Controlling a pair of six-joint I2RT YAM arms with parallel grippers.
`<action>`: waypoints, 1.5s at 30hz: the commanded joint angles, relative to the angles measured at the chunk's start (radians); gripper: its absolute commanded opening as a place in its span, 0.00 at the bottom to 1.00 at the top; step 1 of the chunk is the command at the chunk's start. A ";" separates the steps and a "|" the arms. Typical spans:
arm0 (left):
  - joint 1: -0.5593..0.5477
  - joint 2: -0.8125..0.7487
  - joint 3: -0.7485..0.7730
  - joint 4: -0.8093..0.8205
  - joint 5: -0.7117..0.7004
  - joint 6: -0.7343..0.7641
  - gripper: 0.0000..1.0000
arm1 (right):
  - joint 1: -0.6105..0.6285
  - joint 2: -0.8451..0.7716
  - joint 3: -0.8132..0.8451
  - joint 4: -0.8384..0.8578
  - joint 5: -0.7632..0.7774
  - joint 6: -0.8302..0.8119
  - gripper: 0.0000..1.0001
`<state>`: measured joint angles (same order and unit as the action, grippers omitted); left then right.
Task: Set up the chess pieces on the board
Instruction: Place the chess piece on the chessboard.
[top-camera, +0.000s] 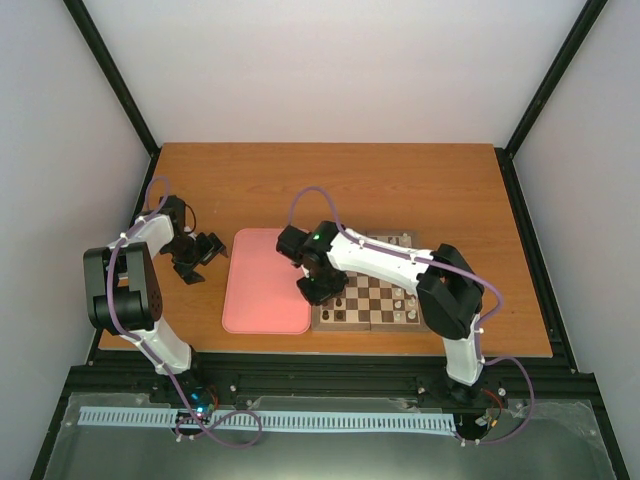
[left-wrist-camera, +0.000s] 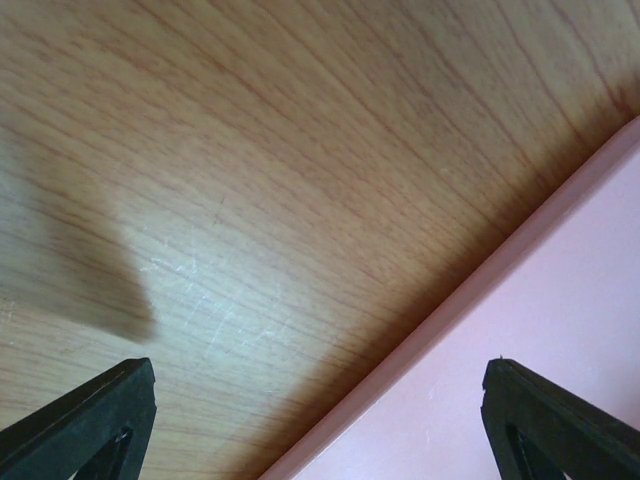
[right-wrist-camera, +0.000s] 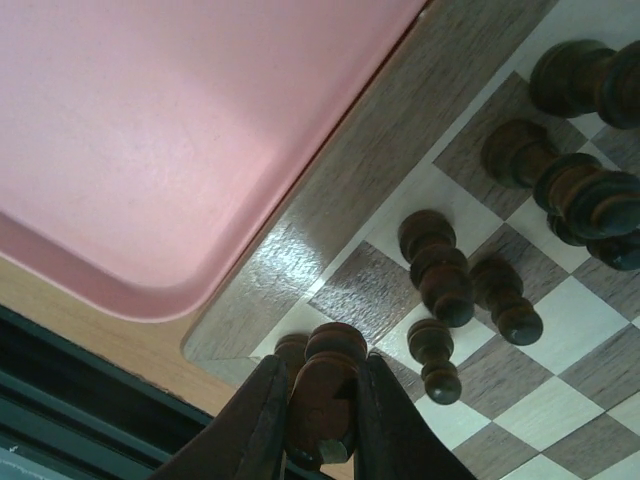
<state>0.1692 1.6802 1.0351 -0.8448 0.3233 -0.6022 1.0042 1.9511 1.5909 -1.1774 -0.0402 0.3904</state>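
Top view
- The surface (top-camera: 330, 180) carries a pink tray (top-camera: 265, 280) and the board (top-camera: 380, 305), side by side, with the tray on the left
- The left hand (top-camera: 205, 250) is above bare surface just left of the tray, well apart from the board
- The right arm reaches across the board. The right hand (top-camera: 318, 292) is over the board's tray-side edge
- Small pieces (top-camera: 343, 302) stand on several squares. They are too small here to tell apart

Left wrist view
- The left hand (left-wrist-camera: 318, 400) has its jaws spread wide and grips nothing
- One of the fingers (left-wrist-camera: 90, 420) is over the surface (left-wrist-camera: 250, 150), the other over the tray (left-wrist-camera: 560, 280)
- No piece shows in this view

Right wrist view
- The right hand (right-wrist-camera: 325, 410) is clamped on one dark piece (right-wrist-camera: 328, 375), with the fingers (right-wrist-camera: 260, 420) pressed against both of its sides
- The piece is over the tray-side edge of the board (right-wrist-camera: 400, 180), farther back than the corner square
- Whether its base touches the board cannot be told
- Three dark pieces (right-wrist-camera: 437, 265) stand on squares just beyond the gripped one, close together
- More dark pieces cluster at the upper right (right-wrist-camera: 575, 185). Those at the frame edge are blurred
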 joint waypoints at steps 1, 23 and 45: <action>0.002 0.010 0.013 0.009 0.005 0.012 1.00 | -0.019 -0.035 -0.024 0.035 0.004 0.021 0.08; 0.001 0.018 0.024 0.004 -0.001 0.015 1.00 | -0.036 -0.025 -0.081 0.079 -0.010 0.012 0.09; 0.002 0.017 0.025 0.004 0.001 0.015 1.00 | -0.038 -0.025 -0.083 0.082 0.005 0.001 0.24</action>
<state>0.1692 1.6943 1.0351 -0.8452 0.3225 -0.6018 0.9745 1.9495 1.5063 -1.1042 -0.0563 0.3904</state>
